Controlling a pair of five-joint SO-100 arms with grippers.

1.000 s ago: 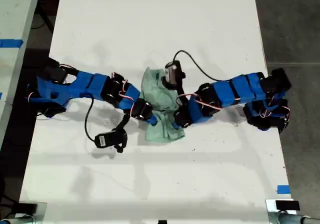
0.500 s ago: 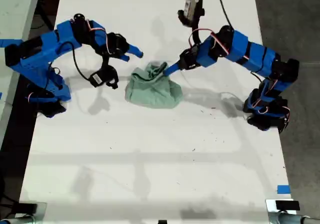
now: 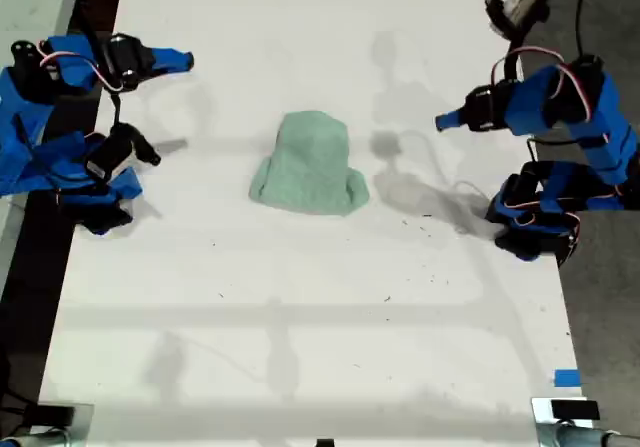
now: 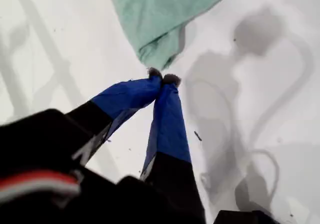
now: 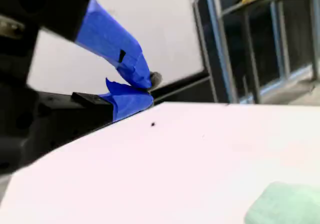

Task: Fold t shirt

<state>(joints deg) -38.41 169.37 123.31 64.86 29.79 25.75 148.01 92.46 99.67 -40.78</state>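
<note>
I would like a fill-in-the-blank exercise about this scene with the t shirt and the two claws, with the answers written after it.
1. The t shirt lies on a ____ table.
2. In the exterior view, the t shirt lies ____ the two arms.
3. My first claw is shut and holds ____.
4. The jaws of my second claw are ____, not open.

Missing words: white; between; nothing; shut.

My first tool [image 4: 163,78] closed and empty, well away from the t shirt [image 4: 160,13]
</note>
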